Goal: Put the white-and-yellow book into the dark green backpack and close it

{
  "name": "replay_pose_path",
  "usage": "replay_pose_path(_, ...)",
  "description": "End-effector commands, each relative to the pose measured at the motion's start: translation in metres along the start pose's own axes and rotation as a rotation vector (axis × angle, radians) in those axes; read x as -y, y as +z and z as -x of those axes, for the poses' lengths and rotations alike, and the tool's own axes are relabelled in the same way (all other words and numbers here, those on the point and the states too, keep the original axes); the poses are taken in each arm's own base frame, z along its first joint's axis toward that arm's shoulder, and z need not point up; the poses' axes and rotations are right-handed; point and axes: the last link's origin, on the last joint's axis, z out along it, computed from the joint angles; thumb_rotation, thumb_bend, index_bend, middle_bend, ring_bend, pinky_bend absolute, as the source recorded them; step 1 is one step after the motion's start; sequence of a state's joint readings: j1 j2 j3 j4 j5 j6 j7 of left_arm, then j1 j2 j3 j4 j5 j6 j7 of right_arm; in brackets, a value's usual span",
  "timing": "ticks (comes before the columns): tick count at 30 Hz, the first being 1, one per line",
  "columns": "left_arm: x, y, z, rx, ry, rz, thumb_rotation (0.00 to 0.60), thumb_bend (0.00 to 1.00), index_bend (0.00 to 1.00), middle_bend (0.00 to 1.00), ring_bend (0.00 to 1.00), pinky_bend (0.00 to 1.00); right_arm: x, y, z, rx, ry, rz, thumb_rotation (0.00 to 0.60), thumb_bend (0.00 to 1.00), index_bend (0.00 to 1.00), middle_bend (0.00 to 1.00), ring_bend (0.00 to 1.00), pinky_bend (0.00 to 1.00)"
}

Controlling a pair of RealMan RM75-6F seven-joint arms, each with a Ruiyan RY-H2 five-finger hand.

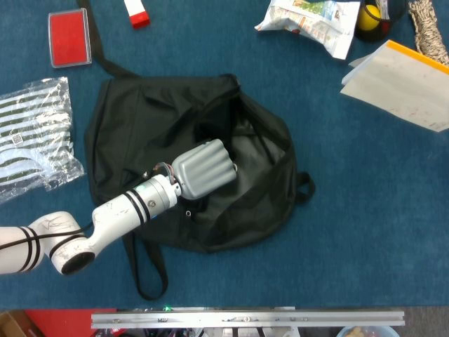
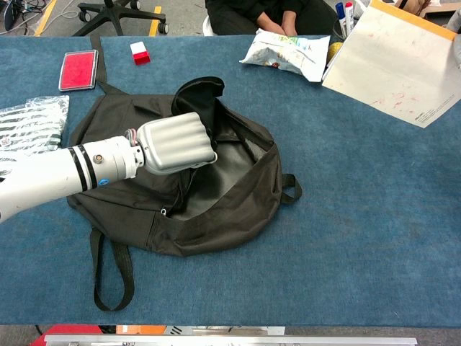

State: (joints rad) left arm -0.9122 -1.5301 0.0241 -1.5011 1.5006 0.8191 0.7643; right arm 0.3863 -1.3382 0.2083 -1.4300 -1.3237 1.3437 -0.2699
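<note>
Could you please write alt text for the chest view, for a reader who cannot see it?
The left hand holds the flap of the dark green backpack up, showing its open inside. The white-and-yellow book is tilted at the table's far right.

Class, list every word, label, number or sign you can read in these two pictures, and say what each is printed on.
No text can be read for certain.
White-and-yellow book: faint red marks and a small dark line of print near its lower edge, too small to read.
Snack bag: coloured printing, blurred.
Striped packet: a small square code label, not readable.
Red case: no text seen.
</note>
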Motion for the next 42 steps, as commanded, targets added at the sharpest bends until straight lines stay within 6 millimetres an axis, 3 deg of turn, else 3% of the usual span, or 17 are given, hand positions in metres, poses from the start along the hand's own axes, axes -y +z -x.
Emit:
replay_pose_path(1, 0.005, -0.002, 0.004, 0.003, -0.007, -0.006, 0.600, 0.34, 0.63, 0.53, 0.51, 0.70, 0.001, 0.000, 0.000, 0.002, 0.003, -0.003, 0.600, 0.57, 0.78, 0.61, 0.56, 0.63)
replay_pose_path(10, 0.021, -0.009, 0.003, -0.028, -0.033, -0.048, 0.600, 0.40, 0.69, 0.61, 0.59, 0.79, 0.005, 0.000, -0.002, 0.010, 0.038, -0.013, 0.600, 0.57, 0.79, 0.62, 0.56, 0.63)
replay_pose_path(17, 0.039, -0.029, -0.002, -0.041, -0.050, -0.115, 0.600, 0.40, 0.70, 0.62, 0.59, 0.80, 0.017, 0.002, -0.006, 0.045, 0.112, -0.039, 0.600, 0.57, 0.80, 0.63, 0.57, 0.64)
replay_pose_path(27, 0.044, -0.061, -0.007, -0.052, -0.059, -0.195, 0.600, 0.40, 0.69, 0.62, 0.59, 0.80, 0.052, 0.010, -0.006, 0.175, 0.317, -0.075, 0.600, 0.57, 0.80, 0.63, 0.58, 0.65)
replay_pose_path(42, 0.033, -0.072, -0.018, -0.074, -0.041, -0.224, 0.600, 0.40, 0.68, 0.61, 0.58, 0.80, 0.112, 0.022, -0.012, 0.505, 0.822, 0.051, 0.600, 0.56, 0.81, 0.64, 0.60, 0.67)
